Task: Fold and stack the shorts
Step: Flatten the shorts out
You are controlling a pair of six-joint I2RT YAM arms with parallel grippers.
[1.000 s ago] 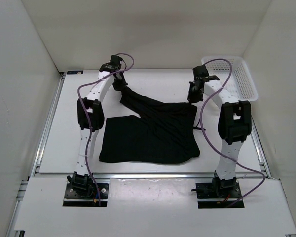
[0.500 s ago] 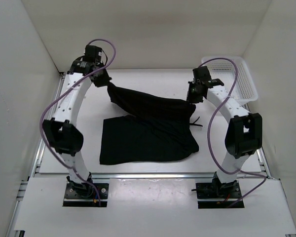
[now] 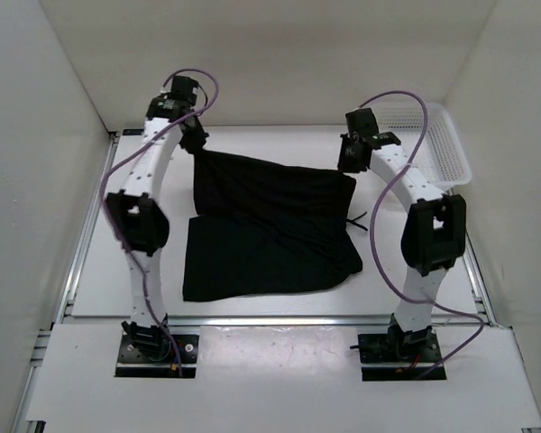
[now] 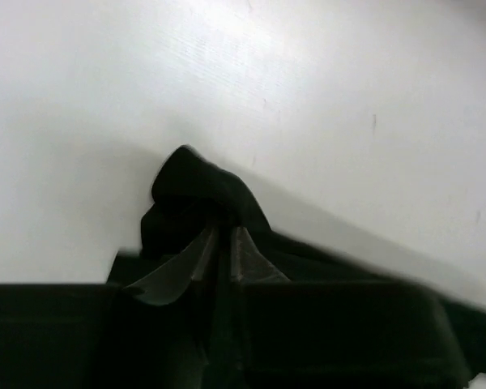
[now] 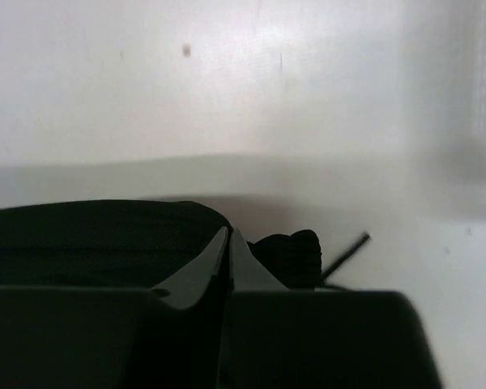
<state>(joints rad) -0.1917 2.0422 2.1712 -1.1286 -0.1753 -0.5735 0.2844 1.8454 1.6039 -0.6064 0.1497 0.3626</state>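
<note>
Fig.: fold underway, approx. halfway by the look of it. Shorts [image 3: 270, 236] sit mid-counter [image 3: 279, 140]. Near half lies flat; far half is stretched betw. both claws, apparently lifted. Left claw [image 3: 196, 144] is almost closed, pinching the far-left corner. Right claw [image 3: 346, 168] is almost closed on the far-right corner. Remaining: lay far half down, finish fold, stack.

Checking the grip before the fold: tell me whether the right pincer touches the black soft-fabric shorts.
Touching. The right wrist view shows the right pincer closed on a bunched corner of the black soft-fabric shorts.
</note>
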